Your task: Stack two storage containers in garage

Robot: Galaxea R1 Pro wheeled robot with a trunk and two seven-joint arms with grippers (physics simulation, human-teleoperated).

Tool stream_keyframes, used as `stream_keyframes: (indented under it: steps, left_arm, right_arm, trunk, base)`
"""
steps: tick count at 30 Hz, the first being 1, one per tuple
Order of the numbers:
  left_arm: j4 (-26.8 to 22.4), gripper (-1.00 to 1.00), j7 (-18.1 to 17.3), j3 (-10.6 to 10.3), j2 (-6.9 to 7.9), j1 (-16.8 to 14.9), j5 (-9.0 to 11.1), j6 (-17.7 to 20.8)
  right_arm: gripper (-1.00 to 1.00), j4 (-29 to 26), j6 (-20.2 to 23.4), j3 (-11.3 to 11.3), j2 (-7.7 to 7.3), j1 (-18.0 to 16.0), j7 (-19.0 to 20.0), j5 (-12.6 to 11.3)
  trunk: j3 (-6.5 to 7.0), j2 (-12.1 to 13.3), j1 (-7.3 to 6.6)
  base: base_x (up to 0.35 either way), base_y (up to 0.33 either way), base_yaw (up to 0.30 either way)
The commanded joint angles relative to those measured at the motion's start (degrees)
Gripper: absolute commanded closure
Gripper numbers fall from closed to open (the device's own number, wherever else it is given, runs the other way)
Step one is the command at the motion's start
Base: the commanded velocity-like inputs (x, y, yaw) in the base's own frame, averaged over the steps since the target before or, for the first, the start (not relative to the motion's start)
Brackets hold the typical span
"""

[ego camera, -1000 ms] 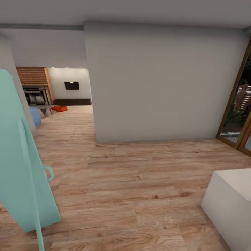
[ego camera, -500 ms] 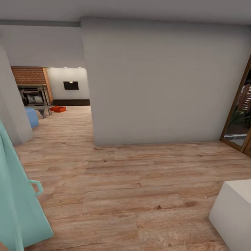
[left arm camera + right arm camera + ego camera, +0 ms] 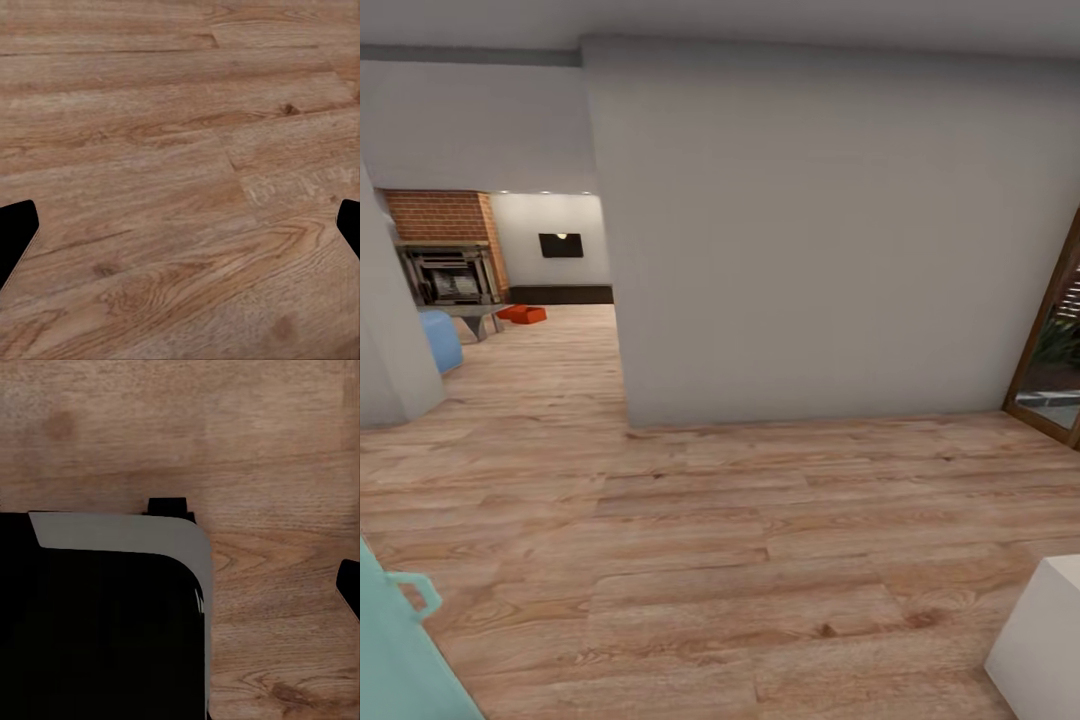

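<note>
Far off in the head view, past the hallway opening, the orange-red storage containers (image 3: 524,314) rest on the living room's wood-plank floor, too small to tell apart. Over bare wood planks, my left gripper (image 3: 180,232) is open, a black fingertip at each side of the left wrist view and nothing between them. My right gripper (image 3: 180,585) hangs over my own black and grey base (image 3: 112,607). One fingertip (image 3: 349,585) shows far out at the edge, so the jaws stand wide apart with nothing held.
A broad grey wall block (image 3: 810,230) stands ahead, with the passage to the living room at its left. A teal door (image 3: 395,650) is close at lower left, a white box (image 3: 1040,640) at lower right. A wood-framed glass door (image 3: 1050,370) is at right. Brick fireplace (image 3: 445,215), blue sofa (image 3: 438,340).
The whole head view has shifted as the camera moved: the teal door has slid out toward the lower left, the white box lower right, and the wall looms larger.
</note>
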Motion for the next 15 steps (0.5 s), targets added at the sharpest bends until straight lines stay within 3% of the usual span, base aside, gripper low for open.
stream_keyframes:
  steps: [1,15]
  left_arm:
    - [0.1,-1.00,-0.6,0.2,0.01,0.0,0.5,0.2]
    - [0.0,-1.00,-0.6,0.2,0.01,0.0,0.5,0.2]
  right_arm:
    - [-1.00,0.0,0.0,0.0,-0.01,0.0,0.2,0.0]
    - [-1.00,0.0,0.0,0.0,0.00,0.0,0.2,0.0]
  trunk:
    - [-0.06,0.0,0.03]
    - [-0.06,0.0,0.03]
  base:
    - [0.347,0.000,0.000]
    - [0.347,0.000,0.000]
